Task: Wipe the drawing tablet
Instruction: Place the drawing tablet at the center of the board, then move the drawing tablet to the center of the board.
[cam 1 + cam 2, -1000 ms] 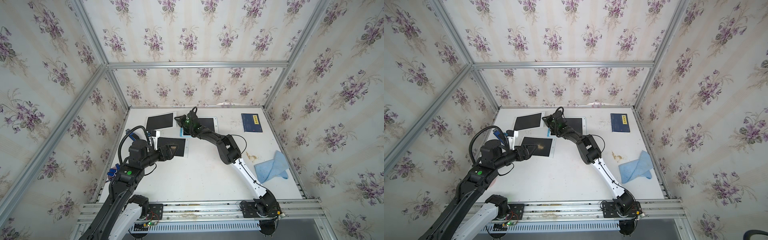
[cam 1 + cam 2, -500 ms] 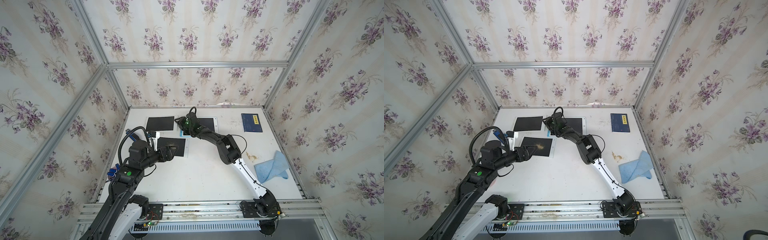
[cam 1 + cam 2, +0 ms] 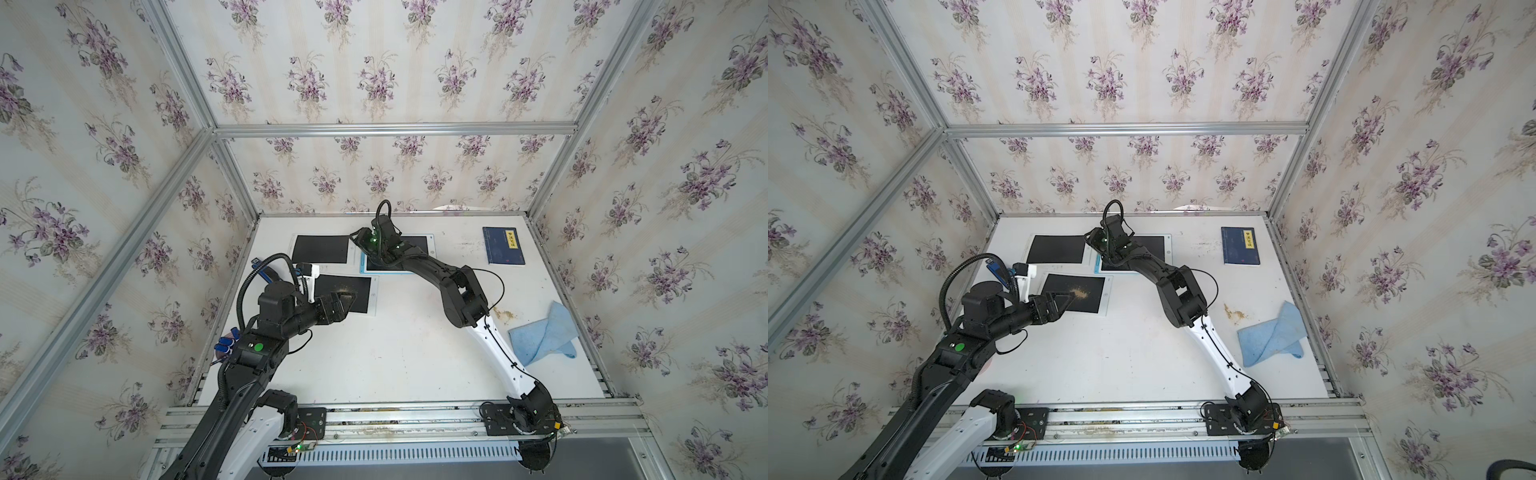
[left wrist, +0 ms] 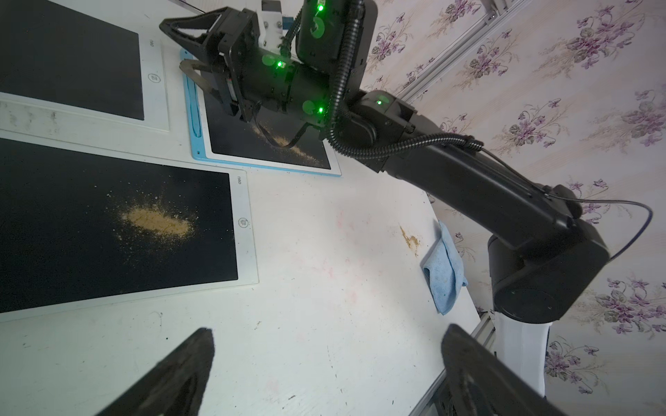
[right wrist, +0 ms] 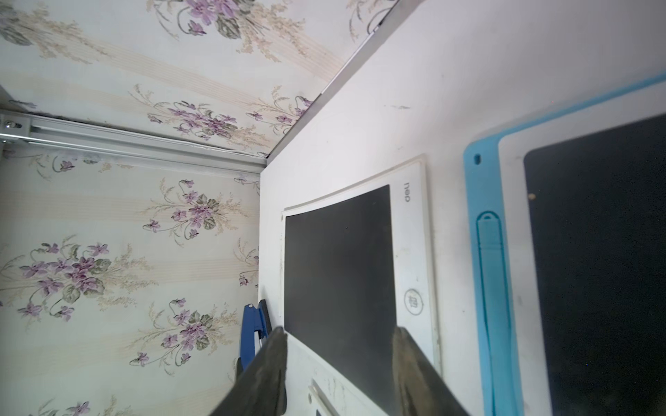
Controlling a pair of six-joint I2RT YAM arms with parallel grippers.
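Three drawing tablets lie on the white table. The near white one (image 3: pixel 357 300) (image 4: pixel 144 273) carries a patch of tan powder (image 4: pixel 158 221). A blue-edged one (image 3: pixel 417 245) (image 4: pixel 274 158) at the back also has powder on it. The back-left white one (image 3: pixel 320 248) (image 5: pixel 338 259) looks clean. My left gripper (image 3: pixel 351 300) (image 4: pixel 328 329) hangs wide open over the near tablet, holding nothing. At the blue-edged tablet's left rim my right gripper (image 3: pixel 360 246) (image 5: pixel 340 331) is open, nothing between its fingers. A blue cloth (image 3: pixel 544 336) lies crumpled at the right, far from both grippers.
A dark blue book (image 3: pixel 503 245) lies at the back right. A tan powder smear (image 3: pixel 505 311) marks the table (image 3: pixel 395 353) next to the cloth. Papered walls with metal rails close in the back and both sides.
The back-left tablet was tilted up a second ago and now lies flat. My right gripper's jaws have opened wider. The left arm has not moved.
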